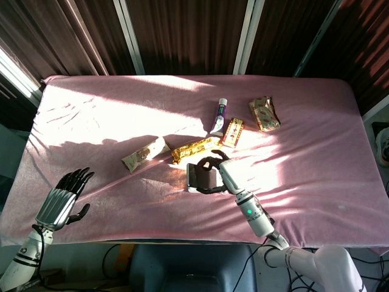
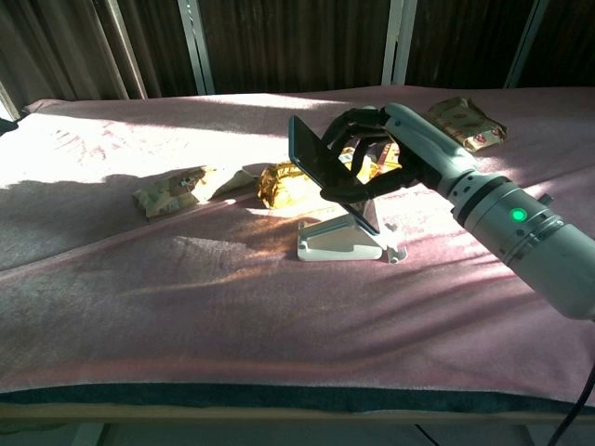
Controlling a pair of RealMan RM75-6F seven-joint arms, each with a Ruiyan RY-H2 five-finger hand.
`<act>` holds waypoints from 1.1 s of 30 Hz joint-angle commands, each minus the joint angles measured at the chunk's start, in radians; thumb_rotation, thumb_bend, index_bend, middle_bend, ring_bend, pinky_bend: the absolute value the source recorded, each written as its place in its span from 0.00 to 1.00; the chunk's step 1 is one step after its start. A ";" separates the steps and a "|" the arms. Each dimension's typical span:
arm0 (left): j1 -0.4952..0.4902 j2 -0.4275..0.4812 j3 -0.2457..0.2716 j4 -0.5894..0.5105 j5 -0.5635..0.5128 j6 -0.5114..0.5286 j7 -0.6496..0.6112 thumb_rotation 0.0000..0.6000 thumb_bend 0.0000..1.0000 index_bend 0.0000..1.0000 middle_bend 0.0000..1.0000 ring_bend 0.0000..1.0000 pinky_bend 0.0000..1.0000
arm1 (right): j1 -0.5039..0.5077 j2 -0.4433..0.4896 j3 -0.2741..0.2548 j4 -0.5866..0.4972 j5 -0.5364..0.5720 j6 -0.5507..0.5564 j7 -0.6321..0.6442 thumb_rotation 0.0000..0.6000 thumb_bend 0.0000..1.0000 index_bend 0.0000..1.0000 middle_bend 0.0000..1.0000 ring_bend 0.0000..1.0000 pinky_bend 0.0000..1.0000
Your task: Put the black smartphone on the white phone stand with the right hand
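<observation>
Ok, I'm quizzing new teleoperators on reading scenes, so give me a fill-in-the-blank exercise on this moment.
1. The black smartphone is held by the robot's ____ hand.
2. The phone is tilted just above the ____ phone stand.
3. The left hand holds ____.
4. The cloth over the table is ____.

Missing words: right; white; nothing; pink

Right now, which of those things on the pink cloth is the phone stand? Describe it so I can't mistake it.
Start at the pink cloth and find the row of snack packets across its middle. Just nearer the robot than the gold packet, directly under the black smartphone held by the right hand, sits the white phone stand. It is the only plain white plastic piece, wedge-shaped and unprinted.
</observation>
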 commanded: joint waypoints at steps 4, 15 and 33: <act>0.002 0.004 0.002 -0.001 0.006 0.005 -0.006 1.00 0.36 0.00 0.01 0.02 0.12 | -0.011 -0.034 0.000 0.052 0.010 -0.014 0.053 1.00 0.21 1.00 0.81 0.55 0.29; 0.001 0.003 0.002 0.000 0.005 0.001 -0.007 1.00 0.36 0.00 0.01 0.02 0.12 | -0.033 -0.077 0.002 0.145 0.033 -0.049 0.180 1.00 0.21 1.00 0.81 0.55 0.29; 0.000 0.004 0.005 0.000 0.010 -0.001 -0.010 1.00 0.36 0.00 0.01 0.02 0.12 | -0.037 -0.118 -0.009 0.257 0.022 -0.064 0.232 1.00 0.21 0.94 0.81 0.54 0.29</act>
